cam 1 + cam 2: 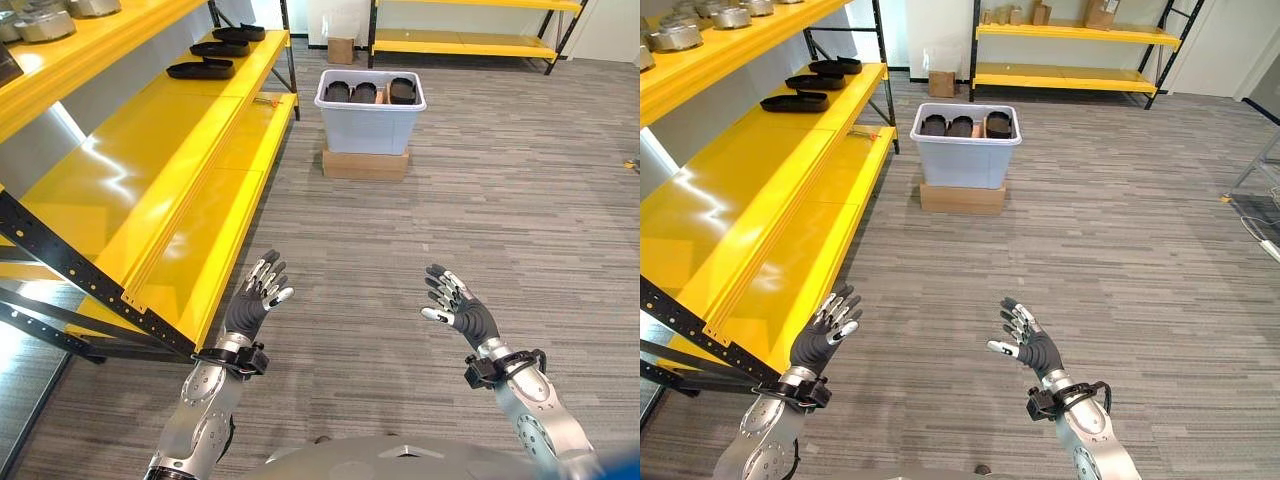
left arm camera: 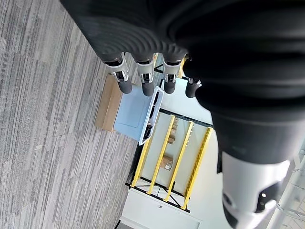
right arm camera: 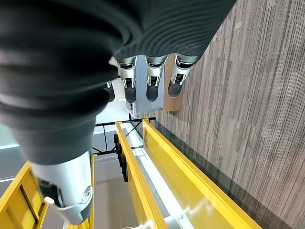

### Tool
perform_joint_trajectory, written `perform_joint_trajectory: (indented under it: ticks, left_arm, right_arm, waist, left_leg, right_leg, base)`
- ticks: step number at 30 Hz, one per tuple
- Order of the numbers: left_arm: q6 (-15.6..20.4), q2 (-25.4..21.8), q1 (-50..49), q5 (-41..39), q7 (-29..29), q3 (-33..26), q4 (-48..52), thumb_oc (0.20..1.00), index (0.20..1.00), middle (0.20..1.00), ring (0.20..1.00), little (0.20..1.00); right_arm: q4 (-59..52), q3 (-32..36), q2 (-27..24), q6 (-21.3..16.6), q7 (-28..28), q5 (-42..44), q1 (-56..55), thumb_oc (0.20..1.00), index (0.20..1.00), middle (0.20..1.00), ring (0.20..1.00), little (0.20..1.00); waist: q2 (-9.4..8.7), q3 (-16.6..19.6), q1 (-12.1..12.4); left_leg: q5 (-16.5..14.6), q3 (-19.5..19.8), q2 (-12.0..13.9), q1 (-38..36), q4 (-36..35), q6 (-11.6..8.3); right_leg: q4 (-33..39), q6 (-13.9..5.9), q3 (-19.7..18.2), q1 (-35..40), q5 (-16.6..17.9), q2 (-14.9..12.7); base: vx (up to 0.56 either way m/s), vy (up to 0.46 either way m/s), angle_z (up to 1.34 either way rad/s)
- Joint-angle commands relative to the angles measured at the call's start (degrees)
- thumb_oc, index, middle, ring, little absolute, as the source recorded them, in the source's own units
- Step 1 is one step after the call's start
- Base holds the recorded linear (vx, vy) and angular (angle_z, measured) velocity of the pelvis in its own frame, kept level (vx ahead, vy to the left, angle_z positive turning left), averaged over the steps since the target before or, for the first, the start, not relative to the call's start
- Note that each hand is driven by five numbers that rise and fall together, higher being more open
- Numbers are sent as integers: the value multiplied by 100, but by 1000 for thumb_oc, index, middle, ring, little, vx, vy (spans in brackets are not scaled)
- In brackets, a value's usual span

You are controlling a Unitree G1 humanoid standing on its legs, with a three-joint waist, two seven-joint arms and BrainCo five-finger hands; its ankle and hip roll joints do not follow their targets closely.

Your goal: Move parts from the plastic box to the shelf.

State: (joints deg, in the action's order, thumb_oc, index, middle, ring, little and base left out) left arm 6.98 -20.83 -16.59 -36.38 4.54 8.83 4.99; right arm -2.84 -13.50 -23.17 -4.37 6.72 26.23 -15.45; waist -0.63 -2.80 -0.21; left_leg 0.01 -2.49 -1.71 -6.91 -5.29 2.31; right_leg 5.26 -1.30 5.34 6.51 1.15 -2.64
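Observation:
A pale grey plastic box point(image 1: 369, 118) stands on a flat cardboard box point(image 1: 365, 165) on the floor ahead, holding three black parts point(image 1: 364, 92) along its top. The long yellow shelf point(image 1: 170, 180) runs along my left. Black parts point(image 1: 201, 69) lie on its far end. My left hand point(image 1: 255, 298) is raised beside the shelf's front edge, fingers spread and holding nothing. My right hand point(image 1: 458, 305) floats level with it over the carpet, open and bare too. Both hands are well short of the box. The left wrist view shows the box point(image 2: 135, 110) past the fingers point(image 2: 145, 76).
Grey metal parts point(image 1: 45, 22) sit on the upper shelf level at far left. A second yellow rack point(image 1: 1080, 50) with cardboard boxes stands against the back wall. A small cardboard box point(image 1: 340, 49) rests behind the plastic box. Grey carpet stretches between me and the box.

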Motion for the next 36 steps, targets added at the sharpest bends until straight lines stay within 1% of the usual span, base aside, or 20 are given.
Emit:
perform_joint_trajectory:
  ticks: [1, 3, 5, 6, 7, 9, 10, 12, 13, 14, 15, 17, 19, 21, 23, 24, 25, 27, 32, 36]
  left_arm:
    - [389, -208, 318, 233, -18, -102, -145, 1000, 1000, 1000, 1000, 1000]
    - [390, -212, 296, 243, -21, -126, -140, 1000, 1000, 1000, 1000, 1000]
    - [390, -260, 309, 278, -22, -149, -138, 1000, 1000, 1000, 1000, 1000]
    - [388, -262, 321, 318, -36, -136, -153, 1000, 1000, 1000, 1000, 1000]
    - [388, -262, 323, 319, -36, -135, -154, 1000, 1000, 1000, 1000, 1000]
    - [385, -284, 419, 350, -91, -118, -196, 1000, 1000, 1000, 1000, 1000]
    - [393, -314, 497, 370, -120, -116, -182, 1000, 1000, 1000, 1000, 1000]
    - [393, -327, 512, 400, -119, -116, -160, 1000, 1000, 1000, 1000, 1000]
    - [366, -340, 513, 465, -93, -108, -169, 1000, 1000, 1000, 1000, 1000]
    - [366, -339, 512, 466, -93, -107, -169, 1000, 1000, 1000, 1000, 1000]
    - [362, -327, 472, 488, -59, -100, -197, 1000, 1000, 1000, 1000, 1000]
    - [361, -304, 429, 458, -55, -133, -182, 1000, 1000, 1000, 1000, 1000]
    - [417, -165, 360, 310, -83, -222, -199, 1000, 1000, 1000, 1000, 1000]
    - [437, -122, 339, 290, -87, -222, -215, 1000, 1000, 1000, 1000, 1000]
    - [473, -4, 340, 249, -108, -202, -271, 1000, 1000, 1000, 1000, 1000]
    - [474, -1, 340, 249, -108, -203, -272, 1000, 1000, 1000, 1000, 1000]
    - [479, 45, 386, 204, -45, -118, -301, 1000, 1000, 1000, 1000, 1000]
    - [503, 62, 470, 119, -61, -44, -323, 1000, 1000, 1000, 1000, 1000]
    - [517, 15, 656, 23, -110, 88, -347, 1000, 1000, 1000, 1000, 1000]
    - [570, -35, 713, -31, -146, 60, -334, 1000, 1000, 1000, 1000, 1000]
  right_arm:
    - [67, 115, 70, -226, 49, 49, 383, 1000, 1000, 1000, 1000, 1000]
    - [64, 134, 90, -225, 57, 42, 361, 1000, 1000, 1000, 1000, 1000]
    - [66, 195, 172, -225, 59, 98, 220, 1000, 1000, 1000, 1000, 1000]
    - [82, 223, 212, -229, 50, 121, 169, 1000, 1000, 1000, 1000, 1000]
    - [82, 224, 212, -229, 50, 121, 169, 1000, 1000, 1000, 1000, 1000]
    - [89, 245, 252, -245, 32, 139, 101, 1000, 1000, 1000, 1000, 1000]
    - [60, 276, 251, -268, 74, 228, 33, 1000, 1000, 1000, 1000, 1000]
    - [39, 302, 225, -256, 85, 211, 21, 1000, 1000, 1000, 1000, 1000]
    - [-5, 349, 214, -263, 80, 208, -16, 1000, 1000, 1000, 1000, 1000]
    - [-7, 350, 213, -263, 80, 208, -19, 1000, 1000, 1000, 1000, 1000]
    - [30, 369, 195, -259, 83, 220, -19, 1000, 1000, 1000, 1000, 1000]
    - [57, 369, 180, -261, 81, 290, 3, 1000, 1000, 1000, 1000, 1000]
    - [30, 384, 159, -294, 60, 315, 44, 1000, 1000, 1000, 1000, 1000]
    - [26, 393, 157, -298, 55, 324, 29, 1000, 1000, 1000, 1000, 1000]
    - [39, 372, 156, -294, 6, 257, 56, 1000, 1000, 1000, 1000, 1000]
    - [38, 372, 154, -294, 5, 256, 57, 1000, 1000, 1000, 1000, 1000]
    - [-10, 384, 133, -293, 35, 248, 18, 1000, 1000, 1000, 1000, 1000]
    - [5, 431, 76, -326, -3, 272, 73, 1000, 1000, 1000, 1000, 1000]
    - [3, 500, -2, -430, -96, 365, 229, 1000, 1000, 1000, 1000, 1000]
    - [6, 517, -41, -442, -87, 421, 243, 1000, 1000, 1000, 1000, 1000]
  waist:
    - [-142, 35, 121]
    - [-135, 26, 125]
    - [-127, -67, 81]
    - [-123, -125, 50]
    - [-130, -121, 54]
    - [-100, -260, -14]
    - [-28, -389, -77]
    - [2, -432, -81]
    - [16, -456, -97]
    - [19, -461, -108]
    - [28, -443, -163]
    - [34, -444, -184]
    - [-37, -462, -229]
    - [-19, -473, -264]
    - [-41, -445, -359]
    - [-31, -449, -358]
    - [-64, -286, -410]
    - [-20, -250, -445]
    - [49, -194, -548]
    - [70, -124, -612]
  left_leg:
    - [-531, 284, 56, 212, 448, 26]
    - [-556, 298, 15, 218, 478, 70]
    - [-626, 412, -86, 214, 597, 188]
    - [-638, 459, -122, 217, 648, 230]
    - [-640, 454, -131, 230, 657, 234]
    - [-677, 549, -187, 235, 783, 297]
    - [-723, 605, -189, 224, 917, 358]
    - [-779, 597, -184, 240, 1031, 384]
    - [-881, 603, -209, 198, 1115, 381]
    - [-892, 616, -206, 194, 1125, 377]
    - [-986, 639, -246, 87, 1136, 367]
    - [-1083, 647, -258, -11, 1145, 342]
    - [-1343, 636, -284, -297, 1165, 258]
    - [-1436, 666, -235, -437, 1161, 208]
    - [-1639, 698, -158, -808, 1104, 95]
    - [-1641, 696, -147, -818, 1098, 94]
    - [-1708, 693, 15, -919, 1214, -29]
    - [-1711, 737, 122, -833, 1412, -58]
    - [-1649, 734, 478, -832, 1556, -168]
    - [-1403, 698, 717, -955, 1431, -249]
  right_leg:
    - [-813, -677, -157, -474, 54, -853]
    - [-963, -705, -167, -541, 59, -901]
    - [-1772, -728, -222, -838, 169, -1006]
    - [-2168, -718, -301, -1015, 374, -1038]
    - [-2197, -722, -314, -1040, 364, -1047]
    - [-2974, -658, -463, -1416, 761, -1037]
    - [-3601, -598, -499, -1710, 996, -988]
    - [-3893, -563, -410, -1860, 905, -970]
    - [-3893, -545, -240, -1952, 715, -921]
    - [-3896, -541, -223, -1939, 703, -923]
    - [-3618, -514, -101, -2109, 493, -801]
    - [-3329, -507, -7, -2152, 440, -799]
    - [-2379, -627, 97, -2384, 571, -918]
    - [-2066, -660, 114, -2341, 610, -865]
    - [-1453, -833, 59, -2450, 919, -863]
    - [-1448, -832, 64, -2441, 920, -853]
    - [-1433, -732, -18, -2245, 801, -720]
    - [-1629, -650, 16, -2324, 691, -591]
    - [-2426, -445, 87, -2691, 193, -306]
    - [-2915, -318, 106, -2899, -174, -109]
  base:
    - [-6, 132, 1]
    - [6, 178, -2]
    - [8, 217, -4]
    - [-11, 106, 3]
    - [-19, 115, 24]
    - [-19, 145, 37]
    - [-8, 132, 33]
    - [46, 99, 41]
    - [90, 65, 42]
    - [191, 45, 12]
    - [120, 12, 5]
    - [195, -25, 2]
    - [268, -97, 0]
    - [209, -90, 1]
    - [358, -150, 10]
    - [488, -250, -4]
    - [371, -224, 14]
    - [326, -213, 36]
    - [198, -134, 20]
    - [197, -125, 13]
